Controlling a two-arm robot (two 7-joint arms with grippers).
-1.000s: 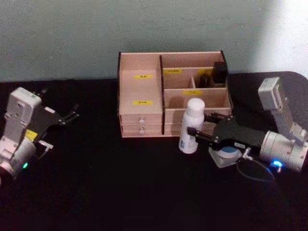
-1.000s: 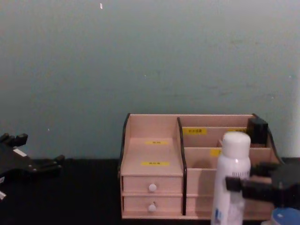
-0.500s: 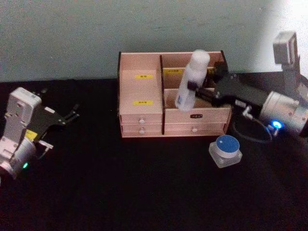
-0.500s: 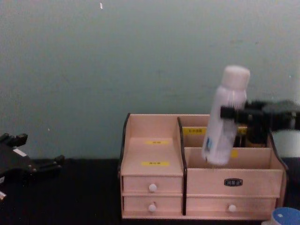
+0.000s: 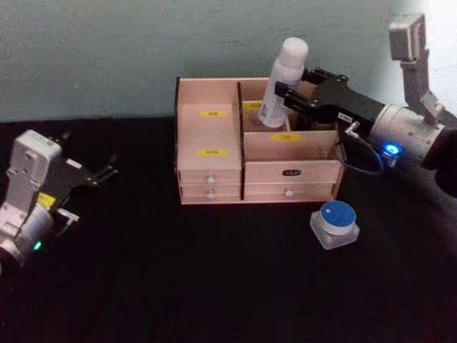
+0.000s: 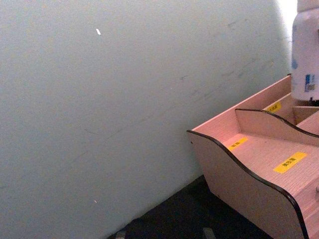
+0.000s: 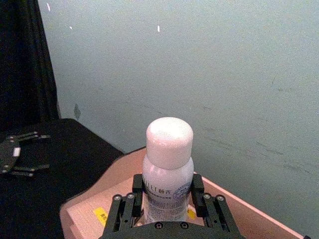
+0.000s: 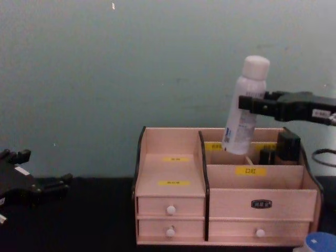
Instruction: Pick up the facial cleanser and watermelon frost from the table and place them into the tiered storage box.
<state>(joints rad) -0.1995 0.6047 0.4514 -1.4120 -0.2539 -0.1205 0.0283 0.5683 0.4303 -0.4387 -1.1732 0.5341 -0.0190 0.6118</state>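
The right gripper [image 5: 284, 96] pinches a white cylindrical plastic bottle with a rounded cap and blue print [image 8: 239, 131], one finger pressed to each side of its upper body just below the cap. I take this bottle for the facial cleanser. It hangs tilted, cap leaning toward the robot's right. Its base is low over the rear tier on the right side of the light pinkish wooden tiered storage box with dark edges and yellow labels [image 5: 207, 136]. I cannot tell whether the base has passed the rim.

The lean is the main risk. If released at this angle, the bottle would probably land on one edge of its base and tip against the tier wall or topple out over the lower front compartment. If the arm lowers without straightening it, the base may catch the divider and twist in the grip. A few small dark items [image 8: 287, 146] stand in the same rear tier just beside the bottle, toward the robot's right, and a sideways drift could knock them.

A small round blue-lidded jar in a clear base [image 5: 334, 223], likely the watermelon frost, sits on the black table [image 5: 214, 271] in front of the box. The left gripper [image 7: 45, 152] rests well apart, fingers spread.
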